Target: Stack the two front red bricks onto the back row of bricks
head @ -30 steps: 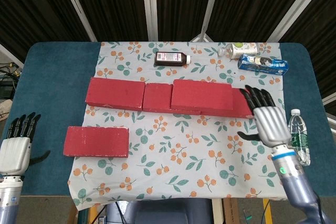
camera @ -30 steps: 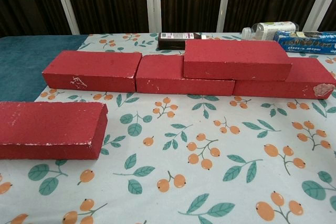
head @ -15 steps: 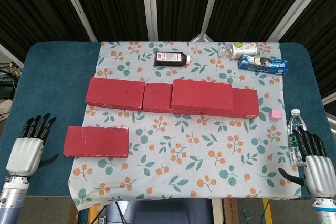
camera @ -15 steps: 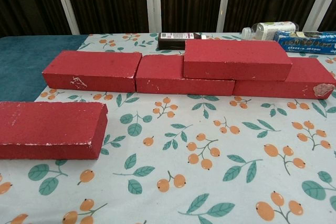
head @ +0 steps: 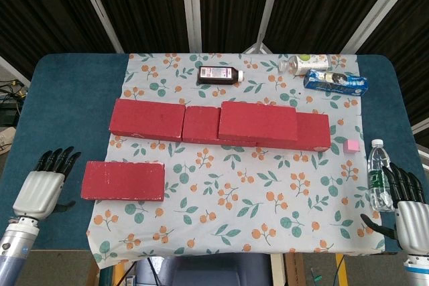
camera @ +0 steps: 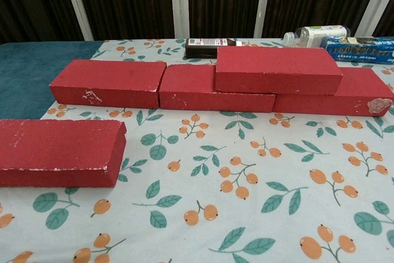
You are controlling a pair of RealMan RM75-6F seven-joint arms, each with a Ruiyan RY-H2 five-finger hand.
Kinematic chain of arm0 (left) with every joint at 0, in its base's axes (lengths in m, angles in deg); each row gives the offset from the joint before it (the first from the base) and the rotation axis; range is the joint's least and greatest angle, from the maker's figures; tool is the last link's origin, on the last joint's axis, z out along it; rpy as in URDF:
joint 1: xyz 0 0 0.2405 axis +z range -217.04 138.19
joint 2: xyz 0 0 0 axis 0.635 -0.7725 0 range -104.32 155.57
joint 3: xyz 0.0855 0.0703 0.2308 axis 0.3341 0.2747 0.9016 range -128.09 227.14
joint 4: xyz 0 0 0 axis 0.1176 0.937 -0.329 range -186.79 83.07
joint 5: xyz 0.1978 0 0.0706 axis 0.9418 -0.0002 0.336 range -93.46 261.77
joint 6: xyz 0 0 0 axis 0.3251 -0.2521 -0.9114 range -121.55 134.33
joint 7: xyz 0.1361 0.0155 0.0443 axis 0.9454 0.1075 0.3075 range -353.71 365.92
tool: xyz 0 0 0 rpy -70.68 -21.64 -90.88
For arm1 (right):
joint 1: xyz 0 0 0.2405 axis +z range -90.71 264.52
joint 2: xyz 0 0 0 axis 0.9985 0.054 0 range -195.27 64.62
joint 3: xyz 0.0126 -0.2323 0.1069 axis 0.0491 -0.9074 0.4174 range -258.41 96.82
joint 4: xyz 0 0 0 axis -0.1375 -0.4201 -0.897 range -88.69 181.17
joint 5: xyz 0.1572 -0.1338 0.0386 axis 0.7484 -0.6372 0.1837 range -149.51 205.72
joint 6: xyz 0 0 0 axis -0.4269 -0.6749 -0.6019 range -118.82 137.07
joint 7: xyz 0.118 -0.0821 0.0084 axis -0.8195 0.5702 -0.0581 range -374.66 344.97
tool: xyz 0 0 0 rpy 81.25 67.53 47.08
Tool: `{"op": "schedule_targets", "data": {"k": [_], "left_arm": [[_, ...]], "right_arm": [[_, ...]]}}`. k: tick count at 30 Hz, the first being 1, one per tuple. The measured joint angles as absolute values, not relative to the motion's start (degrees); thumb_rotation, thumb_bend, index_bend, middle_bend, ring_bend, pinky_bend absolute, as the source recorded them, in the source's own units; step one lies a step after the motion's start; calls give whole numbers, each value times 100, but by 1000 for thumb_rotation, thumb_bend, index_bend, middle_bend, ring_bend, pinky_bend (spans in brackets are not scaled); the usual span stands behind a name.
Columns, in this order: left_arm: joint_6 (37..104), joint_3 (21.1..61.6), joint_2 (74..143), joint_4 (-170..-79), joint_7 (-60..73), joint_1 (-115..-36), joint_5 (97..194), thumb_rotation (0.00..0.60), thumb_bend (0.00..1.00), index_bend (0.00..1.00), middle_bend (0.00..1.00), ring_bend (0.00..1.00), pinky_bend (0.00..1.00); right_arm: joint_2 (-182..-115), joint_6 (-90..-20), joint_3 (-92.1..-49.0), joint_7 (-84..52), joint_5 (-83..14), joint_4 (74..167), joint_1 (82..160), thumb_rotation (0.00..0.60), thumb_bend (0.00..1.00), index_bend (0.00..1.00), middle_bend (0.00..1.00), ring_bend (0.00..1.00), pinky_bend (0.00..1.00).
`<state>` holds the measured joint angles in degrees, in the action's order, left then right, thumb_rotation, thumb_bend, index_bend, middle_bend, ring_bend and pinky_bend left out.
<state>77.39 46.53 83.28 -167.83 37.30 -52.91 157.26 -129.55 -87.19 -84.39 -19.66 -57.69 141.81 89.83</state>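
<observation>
Five red bricks are counted. Three lie end to end as the back row, well ahead of both hands, and a stacked brick is laid across the seam of the middle and right bricks, probably so its weight is shared. One front brick remains unstacked, just to the right of the left hand, which is held open and empty beside it, apparently poised for a grasp. The right hand is also seen open and empty, near one water bottle, with one pink cube ahead of it.
</observation>
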Motion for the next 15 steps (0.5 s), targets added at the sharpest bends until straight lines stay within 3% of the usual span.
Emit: {"op": "schedule_targets", "data": {"k": [8,15], "left_arm": [[6436,4409,8151,-17029,4235,-6338,13972,600,0,0,0,0,42],[6080,4356,8578,-16901,4923,-7313,12570,600,0,0,0,0,42]], "right_arm": [[-12882,-8485,-8378,-2176,-5789,14218,8963,600,24,0,0,0,0],[-12843,-8400,-8246,-2227,-5741,14203,8907,600,23,0,0,0,0]]}}
